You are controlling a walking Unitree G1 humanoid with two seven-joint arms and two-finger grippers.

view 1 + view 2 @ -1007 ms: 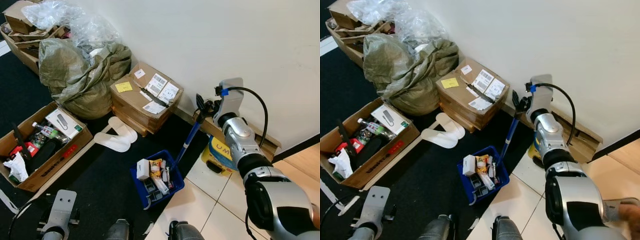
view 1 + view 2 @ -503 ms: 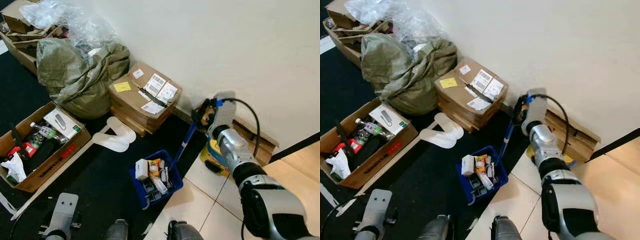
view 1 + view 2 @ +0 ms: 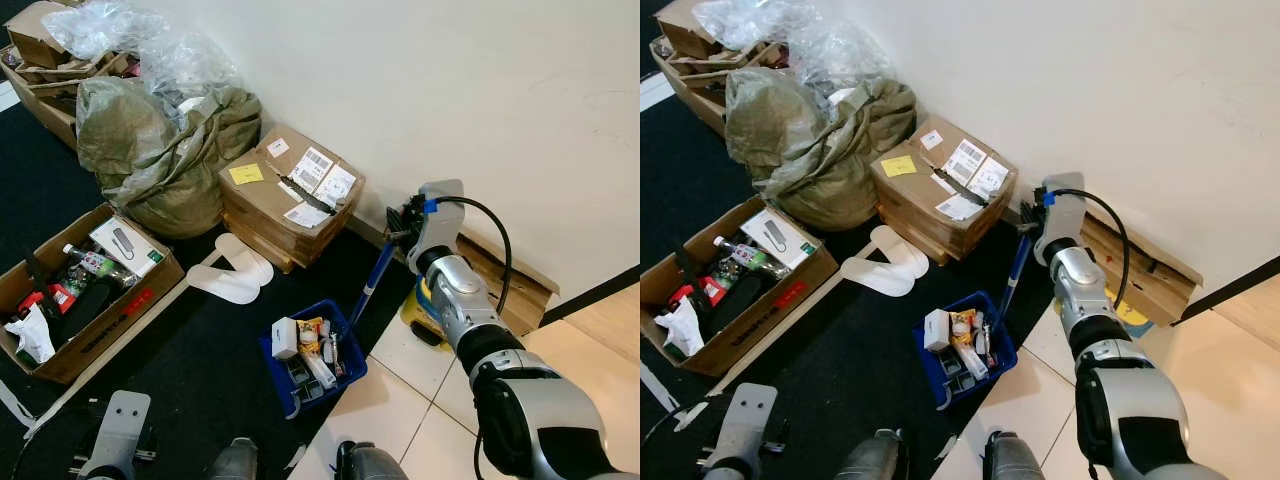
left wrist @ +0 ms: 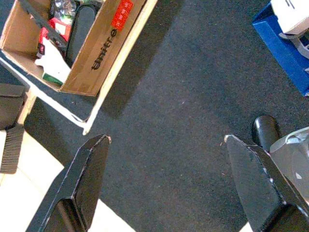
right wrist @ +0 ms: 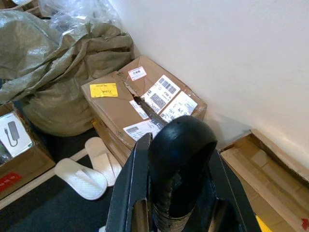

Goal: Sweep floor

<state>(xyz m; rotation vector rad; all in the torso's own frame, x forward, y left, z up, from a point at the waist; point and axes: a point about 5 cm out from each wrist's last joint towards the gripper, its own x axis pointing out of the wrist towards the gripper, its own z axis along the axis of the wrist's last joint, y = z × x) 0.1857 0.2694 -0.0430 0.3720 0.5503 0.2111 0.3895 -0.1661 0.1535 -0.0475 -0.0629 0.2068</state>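
Nothing has been swept as far as I can judge: my right hand (image 3: 402, 222) is only closed around the black top grip of the broom (image 3: 372, 280) near the wall. Its blue shaft slants down from that grip toward the blue bin (image 3: 345, 362) on the dark carpet (image 3: 200, 370). My left hand (image 4: 166, 145) hangs spread and empty.

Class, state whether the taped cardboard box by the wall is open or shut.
Shut: the cardboard box has flaps lying flat, dark tape along the seam, labels on top.
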